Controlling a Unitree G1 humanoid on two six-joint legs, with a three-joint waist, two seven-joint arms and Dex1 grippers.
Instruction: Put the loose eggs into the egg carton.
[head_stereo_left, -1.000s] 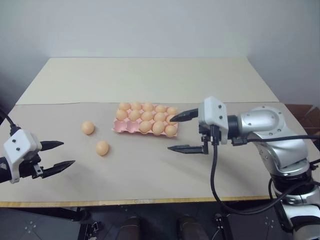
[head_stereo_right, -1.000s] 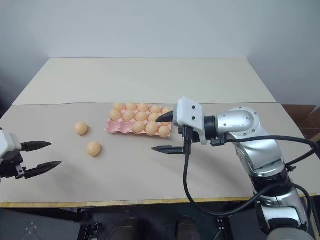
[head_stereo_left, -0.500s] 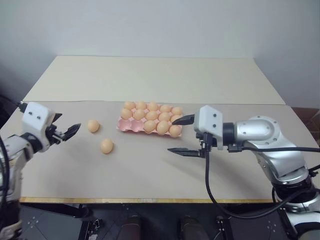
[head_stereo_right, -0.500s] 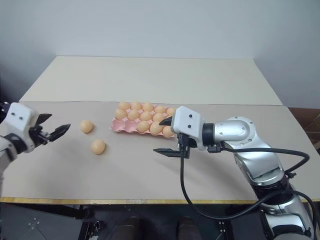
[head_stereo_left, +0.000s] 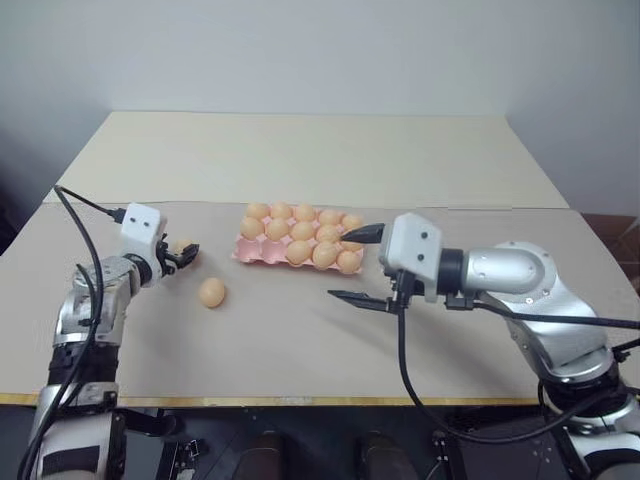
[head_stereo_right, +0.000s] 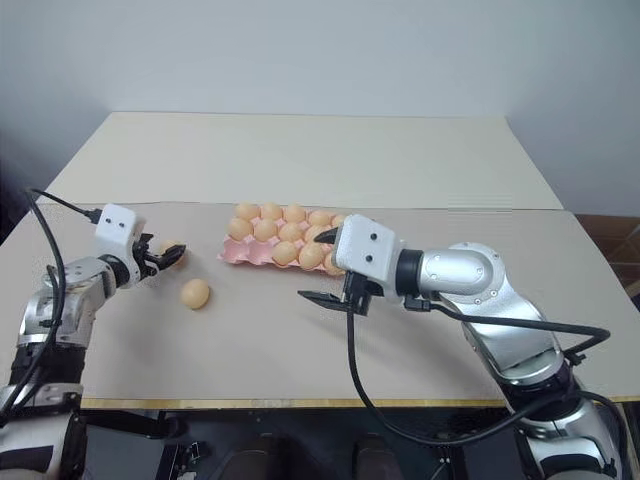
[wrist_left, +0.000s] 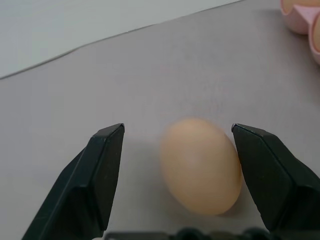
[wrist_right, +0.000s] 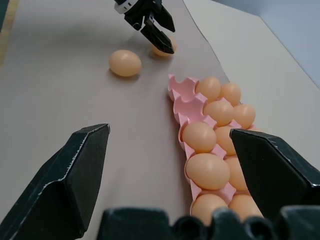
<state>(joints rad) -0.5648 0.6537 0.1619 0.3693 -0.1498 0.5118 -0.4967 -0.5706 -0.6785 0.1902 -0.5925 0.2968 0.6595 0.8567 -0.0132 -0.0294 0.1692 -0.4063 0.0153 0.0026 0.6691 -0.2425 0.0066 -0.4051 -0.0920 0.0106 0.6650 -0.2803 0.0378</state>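
Observation:
One loose egg (wrist_left: 200, 165), pale orange, lies on the table between the two fingers of my open left gripper (head_stereo_left: 183, 253), close to one pad with a gap to the other. A second loose egg (head_stereo_left: 211, 292) rests a little nearer the front edge, to the right of that gripper. The pink egg carton (head_stereo_left: 243, 254) sits mid-table with several eggs in it. Its front-left cups (wrist_right: 182, 91) are bare. My right gripper (head_stereo_left: 345, 265) hovers open and empty just off the carton's front-right corner.
A brown paper sheet (head_stereo_left: 300, 340) covers the table's near half. Behind it lies a lighter bare tabletop (head_stereo_left: 300, 150) reaching back to the wall. A black cable (head_stereo_left: 85, 205) loops from my left wrist over the table's left edge.
My left gripper has swung forward from the table's front-left edge and now straddles the far loose egg. The right gripper has stayed by the carton. Neither loose egg has moved.

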